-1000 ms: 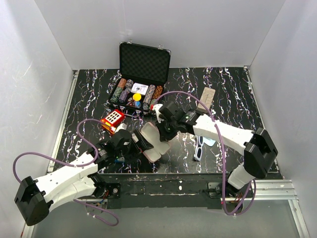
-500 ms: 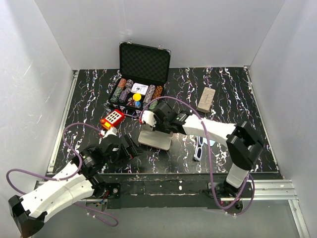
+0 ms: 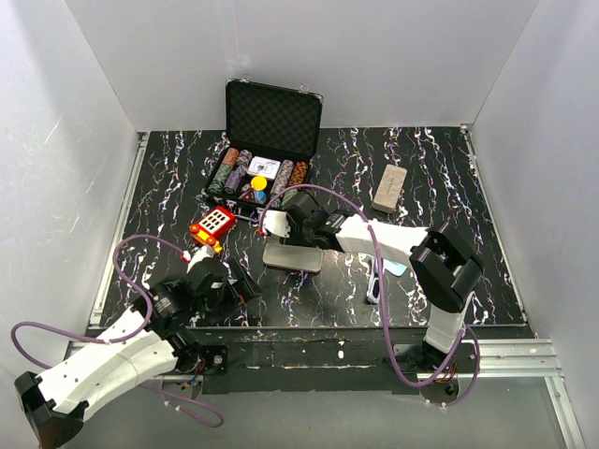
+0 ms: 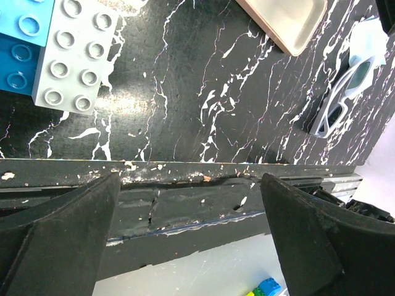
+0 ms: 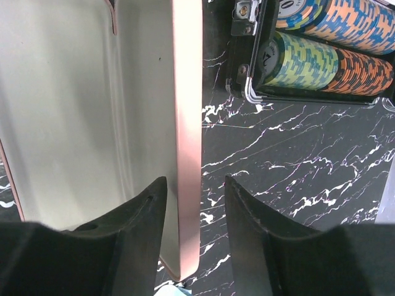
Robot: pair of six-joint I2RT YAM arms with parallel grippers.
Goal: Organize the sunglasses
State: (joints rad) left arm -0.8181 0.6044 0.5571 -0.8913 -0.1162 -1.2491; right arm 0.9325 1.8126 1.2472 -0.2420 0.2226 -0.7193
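Black marbled table (image 3: 168,187): white sunglasses (image 4: 339,105) lie beyond the wide-spread, empty left fingers (image 4: 55,228); right fingers (image 5: 123,246) loosely straddle the pink case (image 5: 188,123) rim. Light, brittle; probably grip the bridge.

we see two arms of one make, both bolted to the black base plate (image 3: 309,351). the left arm (image 3: 122,348) and the right arm (image 3: 412,245) wear smooth white shells on their long links, with chunky matte black housings at the joints — the biggest black block sits at each elbow. a thin purple cable (image 3: 116,265) loops loosely off each arm and runs back toward the plate. farthest from the plate, the left gripper (image 4: 190,179) has broad black fingers (image 4: 55,240), wedge-shaped and flat-sided, with a dull finish. the right gripper (image 5: 194,182) has black fingers (image 5: 123,240) too — rounded along their upper edges, with a faint sheen. any screws or markings are too small to tell.
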